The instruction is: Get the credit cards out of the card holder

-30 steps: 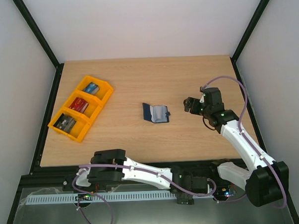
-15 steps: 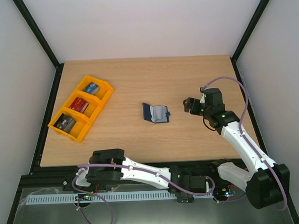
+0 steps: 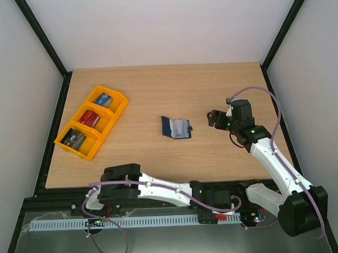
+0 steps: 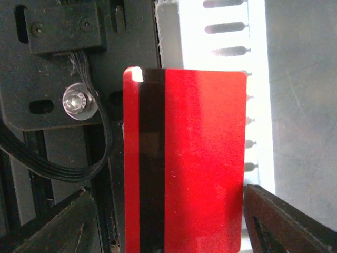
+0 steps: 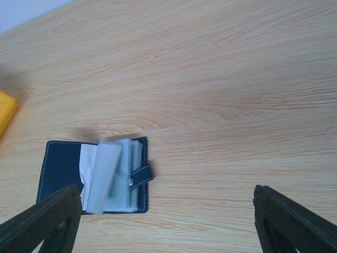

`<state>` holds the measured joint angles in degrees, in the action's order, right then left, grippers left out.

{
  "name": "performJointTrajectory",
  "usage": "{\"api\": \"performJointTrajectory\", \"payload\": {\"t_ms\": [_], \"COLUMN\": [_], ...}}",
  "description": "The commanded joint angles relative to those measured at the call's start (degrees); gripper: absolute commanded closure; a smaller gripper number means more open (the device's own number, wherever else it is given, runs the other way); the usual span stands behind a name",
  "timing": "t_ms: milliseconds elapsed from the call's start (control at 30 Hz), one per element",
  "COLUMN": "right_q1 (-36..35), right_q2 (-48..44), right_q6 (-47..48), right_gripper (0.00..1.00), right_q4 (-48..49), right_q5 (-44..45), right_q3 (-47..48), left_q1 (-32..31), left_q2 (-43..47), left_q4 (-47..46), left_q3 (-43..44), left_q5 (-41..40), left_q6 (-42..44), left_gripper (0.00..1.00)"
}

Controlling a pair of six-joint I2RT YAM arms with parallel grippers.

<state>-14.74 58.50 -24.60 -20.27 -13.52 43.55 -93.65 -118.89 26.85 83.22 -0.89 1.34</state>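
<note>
One red card [image 4: 200,158] shows between the fingers of my left claw [image 4: 168,232], down by the arm bases off the table's [image 3: 156,93] near edge. The claw only brackets it and does not grip it yet. The holder [image 3: 176,128] lies open mid-table with its clear sleeves fanned up. I see no card in them, though the pockets may hide some. My right claw [image 3: 212,119] hovers open and empty beside the holder. I judge the job partly done, with the pockets left to check.
</note>
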Motion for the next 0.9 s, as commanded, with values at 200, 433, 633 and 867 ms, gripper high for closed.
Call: {"api": "performJointTrajectory", "payload": {"t_ms": [200, 433, 633, 867], "right_q1": [-0.09, -0.11, -0.03, -0.04], "right_q2": [-0.83, -0.45, -1.19, -1.45], "right_q6": [1.00, 1.22, 1.31, 1.48], "right_gripper": [0.13, 0.13, 0.13, 0.13], "right_q4": [1.00, 0.89, 0.85, 0.68], "right_q5": [0.58, 0.37, 0.71, 0.85], "right_q3": [0.27, 0.40, 0.33, 0.26], "left_q1": [4.72, 6.36, 7.64, 9.18], "left_q2": [-3.21, -2.30, -0.93, -0.40], "left_q4": [8.27, 8.22, 8.30, 8.75], "left_q3": [-3.86, -2.54, -5.01, -4.56], "left_q5": [7.12, 12.26, 12.31, 13.30], "left_q6": [9.32, 12.65, 12.73, 12.76], "left_gripper": [0.36, 0.54, 0.62, 0.86]}}
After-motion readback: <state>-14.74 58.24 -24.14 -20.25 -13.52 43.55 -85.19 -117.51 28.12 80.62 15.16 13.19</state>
